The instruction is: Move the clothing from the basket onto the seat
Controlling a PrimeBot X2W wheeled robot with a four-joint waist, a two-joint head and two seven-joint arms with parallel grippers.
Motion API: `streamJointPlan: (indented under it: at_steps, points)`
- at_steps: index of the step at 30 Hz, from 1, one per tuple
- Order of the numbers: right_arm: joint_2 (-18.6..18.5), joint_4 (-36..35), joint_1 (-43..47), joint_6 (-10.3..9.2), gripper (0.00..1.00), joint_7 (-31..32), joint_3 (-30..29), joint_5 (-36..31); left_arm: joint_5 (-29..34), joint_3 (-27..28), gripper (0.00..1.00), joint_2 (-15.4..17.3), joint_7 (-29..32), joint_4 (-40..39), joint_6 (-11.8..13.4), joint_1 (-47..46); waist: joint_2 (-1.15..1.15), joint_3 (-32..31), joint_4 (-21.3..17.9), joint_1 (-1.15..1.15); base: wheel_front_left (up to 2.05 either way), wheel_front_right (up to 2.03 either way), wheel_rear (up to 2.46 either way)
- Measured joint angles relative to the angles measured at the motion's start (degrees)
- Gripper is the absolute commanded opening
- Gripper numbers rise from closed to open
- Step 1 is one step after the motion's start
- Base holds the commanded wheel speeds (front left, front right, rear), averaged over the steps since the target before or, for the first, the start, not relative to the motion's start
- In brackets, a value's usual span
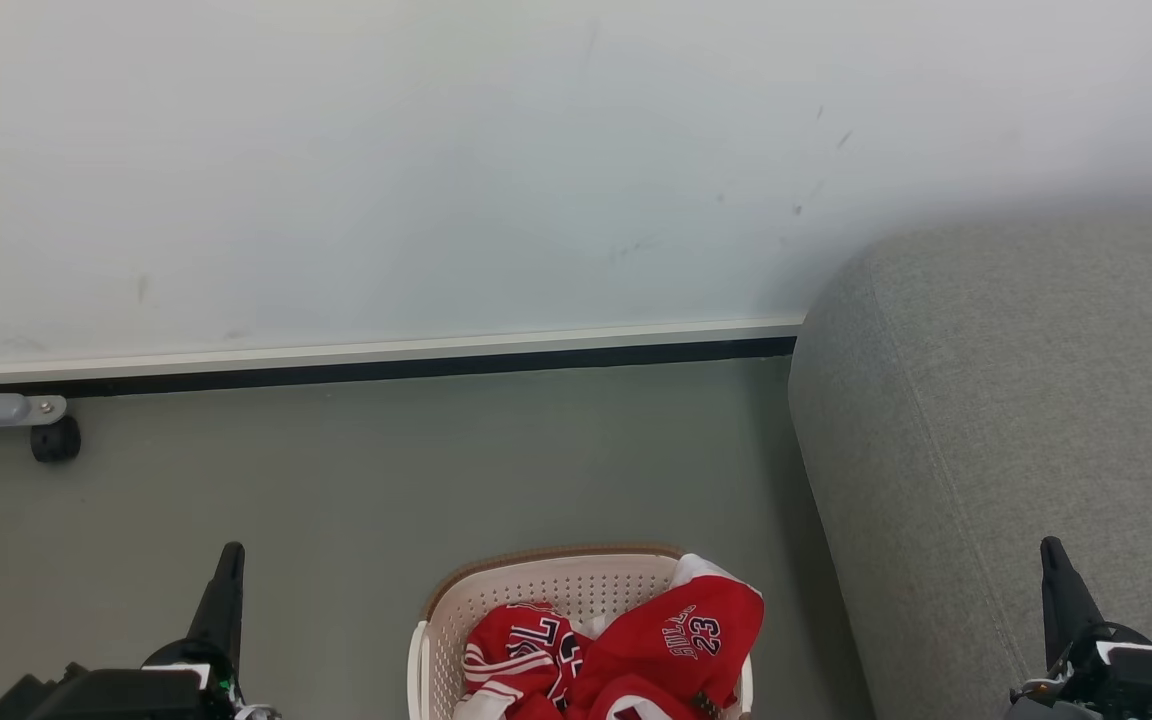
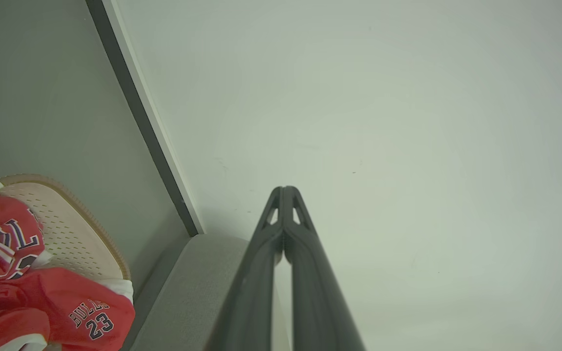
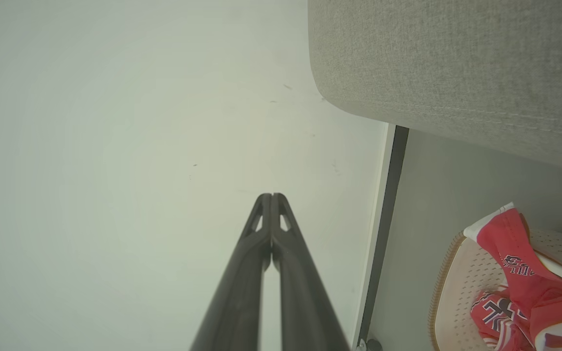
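Observation:
Red jersey clothing (image 1: 626, 650) with white trim and the number 23 lies bunched in the cream perforated basket (image 1: 536, 585), partly draped over its right rim. The basket stands on the floor at the bottom centre of the head view. The grey sofa seat (image 1: 1016, 430) rises just to its right. My left gripper (image 1: 231, 552) is at the lower left, shut and empty, its tips together (image 2: 285, 189). Over the sofa at the lower right, my right gripper (image 1: 1049, 545) is also shut with nothing in it (image 3: 271, 196). The wrist views show the clothing (image 2: 42, 302) (image 3: 515, 287) off to the side.
A pale wall (image 1: 436, 150) with a white and dark baseboard (image 1: 366, 362) runs behind the basket. A grey bar with a black caster wheel (image 1: 55, 440) pokes in at the far left. Grey-green floor (image 1: 336, 480) lies between the wall and the basket.

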Motion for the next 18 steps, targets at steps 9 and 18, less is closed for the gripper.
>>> streamJointPlan:
  at_steps: [9,18]
  points:
    - [0.00,0.00,0.00,0.00,0.00,0.00,0.00,0.00,0.00,0.00,0.00,0.00,0.00,0.00,0.00,0.00,0.00,0.00,0.00,0.00,0.00,0.00,0.00]
    - [0.00,0.00,0.00,0.00,0.00,0.00,0.00,0.00,0.00,0.00,0.00,0.00,0.00,0.00,0.00,0.00,0.00,0.00,0.00,0.00,0.00,0.00,0.00]
